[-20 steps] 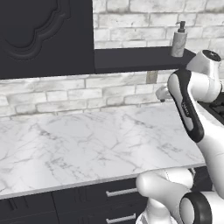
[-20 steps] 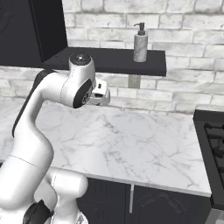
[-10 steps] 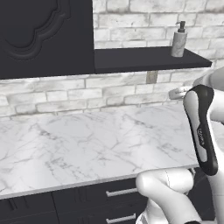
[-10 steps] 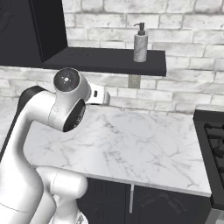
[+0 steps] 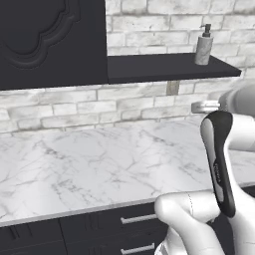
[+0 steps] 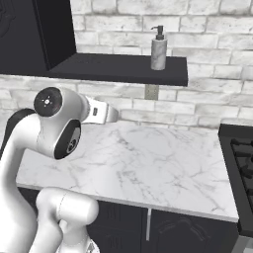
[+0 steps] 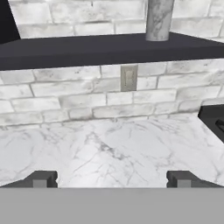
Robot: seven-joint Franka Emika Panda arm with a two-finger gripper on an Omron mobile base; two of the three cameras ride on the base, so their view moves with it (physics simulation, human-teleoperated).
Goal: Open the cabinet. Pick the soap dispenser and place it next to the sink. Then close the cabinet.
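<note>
Nearest are the black drawers [image 5: 124, 224] with silver bar handles under the counter [image 5: 99, 164], a white marble slab with grey veins that runs left to right. In the right base view a black stove [image 6: 239, 173] sits at the counter's right end, and its corner shows at the right of the hand view.

The end effector [image 7: 111, 179] hangs above the counter's near part, aimed at the far brick wall [image 7: 65, 96]. In the hand view its two dark fingertips [image 7: 39, 179] stand wide apart with nothing between them, so it is open and empty. In the left base view it sits at the right, below the shelf; in the right base view it is left of centre, over the counter's left part.

On the wall, a small grey outlet plate [image 7: 128, 78] sits just under the shelf [image 6: 123, 69], a flat dark board that runs out to the right from the cabinet [image 5: 50, 42]. The cabinet door, with its curvy carved panel, faces the left base camera at the upper left.

The soap dispenser [image 6: 158, 48] stands upright on the shelf near its right end, well above and beyond the end effector. Its long axis is vertical, pump head on top. The spout points left in both base views. In the hand view the dispenser's grey body shows at the top, right of centre.
</note>
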